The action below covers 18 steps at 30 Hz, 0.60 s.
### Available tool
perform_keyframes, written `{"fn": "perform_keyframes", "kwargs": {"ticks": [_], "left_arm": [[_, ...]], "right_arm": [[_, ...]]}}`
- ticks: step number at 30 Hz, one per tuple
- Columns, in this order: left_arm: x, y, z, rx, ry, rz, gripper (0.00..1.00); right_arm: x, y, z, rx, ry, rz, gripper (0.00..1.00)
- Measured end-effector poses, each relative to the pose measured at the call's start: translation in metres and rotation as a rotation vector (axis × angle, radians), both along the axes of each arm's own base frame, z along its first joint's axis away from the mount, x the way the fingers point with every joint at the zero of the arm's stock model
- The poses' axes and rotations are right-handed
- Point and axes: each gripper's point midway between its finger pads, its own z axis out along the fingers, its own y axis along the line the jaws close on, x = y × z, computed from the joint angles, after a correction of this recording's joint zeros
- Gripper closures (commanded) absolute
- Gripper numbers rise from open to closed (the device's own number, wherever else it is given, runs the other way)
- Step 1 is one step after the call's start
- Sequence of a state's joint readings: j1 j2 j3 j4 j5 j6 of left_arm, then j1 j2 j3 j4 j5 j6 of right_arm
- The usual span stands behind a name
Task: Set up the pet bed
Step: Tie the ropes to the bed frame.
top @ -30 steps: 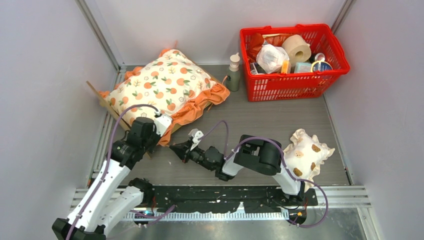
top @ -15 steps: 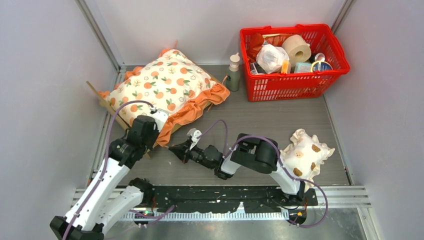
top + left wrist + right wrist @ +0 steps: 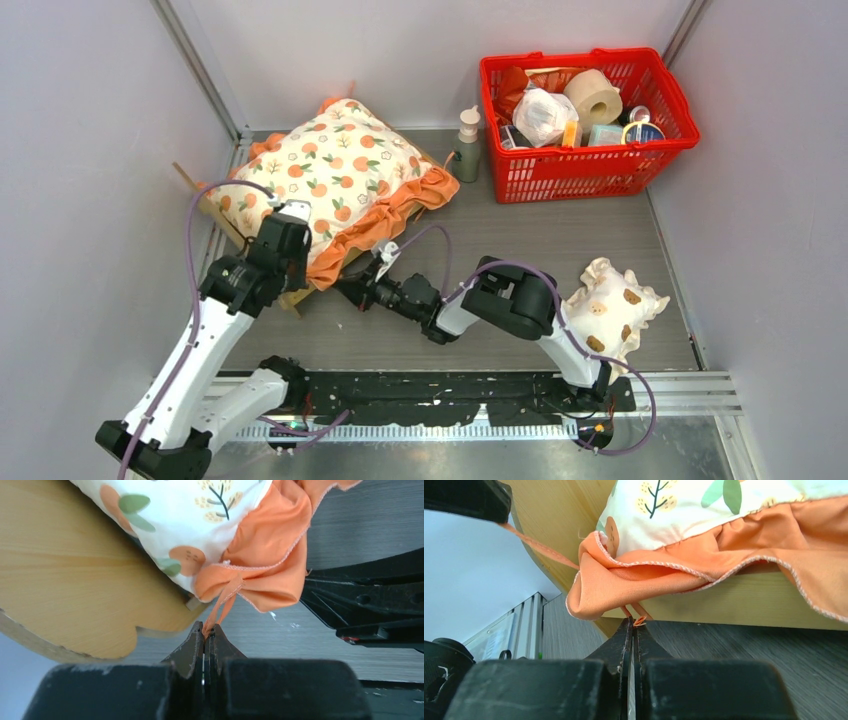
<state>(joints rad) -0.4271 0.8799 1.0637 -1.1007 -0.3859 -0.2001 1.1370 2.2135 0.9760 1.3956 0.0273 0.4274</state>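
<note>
Near edge: both arms are reaching from their bases toward the near-left part of the table [image 3: 560, 240]. A small frilled pillow [image 3: 606, 308] with brown spots is lying near-right, just beside the right arm's lower link and well apart from the bed. The left gripper [image 3: 205, 632] is clenching flat on a thin orange tie strand [image 3: 226, 597], which is running straight up to the cushion's near corner. The right gripper [image 3: 633, 627] is likewise pressed closed, nipping a short orange strand [image 3: 639, 621] that is hanging from under the ruffle [image 3: 704, 565]. Both grippers are working at that one corner, the left on the left side and the right coming in low from the right, with little room between them. The pet bed [image 3: 75, 575] is sitting angled at the left side of the table. Its scalloped wood headboard edge is showing bare beside the left gripper, and its straight side rail is showing under the ruffle in the right wrist view. Its left end is crowding the left wall rails. The cushion [image 3: 330, 165] is lying on top of the bed, its orange ruffle overhanging the frame on the right and near sides. Bare dark tabletop is showing between bed, pillow and basket. Farther back, a pale pump bottle [image 3: 468, 135] is standing upright just beside the red basket [image 3: 590, 170], which is sitting full at the far right, close to the back and right walls.
</note>
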Motion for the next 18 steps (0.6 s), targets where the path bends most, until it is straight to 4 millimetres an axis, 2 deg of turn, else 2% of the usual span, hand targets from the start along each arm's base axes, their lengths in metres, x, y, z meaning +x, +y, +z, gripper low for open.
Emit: {"fn": "perform_keyframes", "kwargs": {"ticks": [4,7,13,18], "left_arm": [[-0.01,-0.007,-0.014,-0.109,0.01,0.085,1.0],[-0.021,0.0,-0.025,-0.143,-0.001,0.166,1.0],[-0.022,0.011,-0.03,-0.144,-0.029,0.296,1.0],[-0.016,0.023,-0.025,-0.103,-0.083,0.355,1.0]], "right_arm": [[-0.004,-0.004,-0.007,-0.009,0.005,0.005,0.95],[-0.01,-0.012,-0.019,-0.029,0.012,-0.004,0.95],[-0.016,-0.018,-0.021,-0.014,0.037,-0.013,0.95],[-0.016,-0.016,-0.022,-0.002,0.06,-0.013,0.95]]}}
